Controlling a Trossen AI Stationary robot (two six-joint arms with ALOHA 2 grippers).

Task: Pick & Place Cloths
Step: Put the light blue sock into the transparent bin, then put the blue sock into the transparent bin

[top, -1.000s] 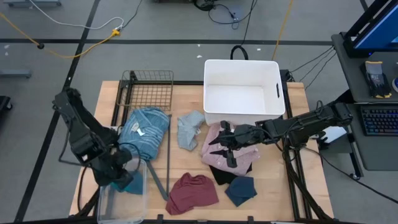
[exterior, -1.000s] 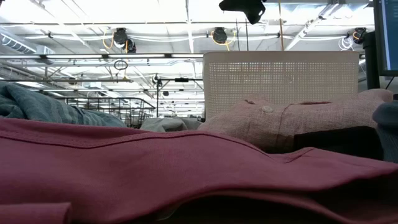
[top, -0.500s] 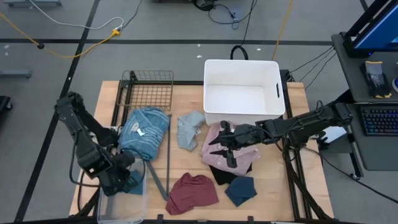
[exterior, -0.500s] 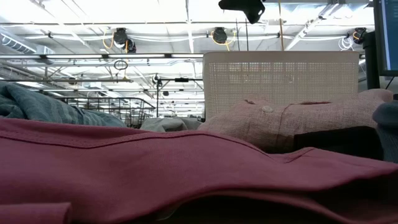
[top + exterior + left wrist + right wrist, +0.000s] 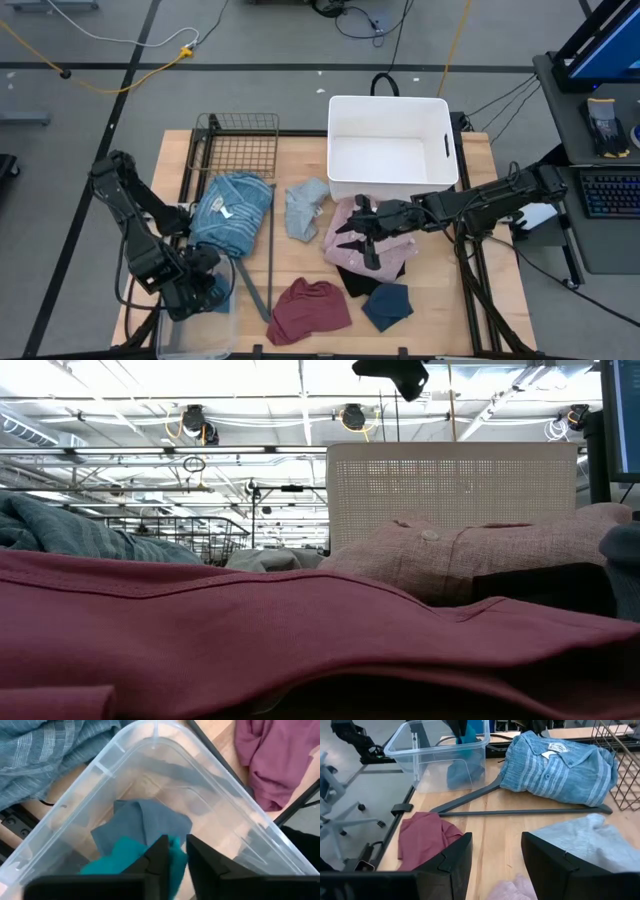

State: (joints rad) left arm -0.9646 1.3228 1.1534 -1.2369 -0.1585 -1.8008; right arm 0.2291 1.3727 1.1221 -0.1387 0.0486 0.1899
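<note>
Your left gripper [image 5: 172,851] is over the clear plastic bin [image 5: 260,827] at the near left corner of the table [image 5: 470,170], its fingers parted only slightly around a fold of the teal cloth [image 5: 117,857]. That teal piece hangs from the fingers above a grey-blue cloth [image 5: 142,822] on the bin floor. Just beside the bin, the blue striped top [image 5: 232,212] is heaped on the table, with the wire basket [image 5: 240,143] behind it. Your right gripper [image 5: 362,232] hovers over the pink shirt [image 5: 345,215] mid-table, fingers spread apart, nothing between them. Around it you have a pale grey piece [image 5: 305,208] to the left, the maroon cloth [image 5: 310,308] at the front edge, a black piece [image 5: 356,280] under the pink one, and the navy cloth [image 5: 388,304] just beside that. The white tub [image 5: 390,150] sits at the back.
</note>
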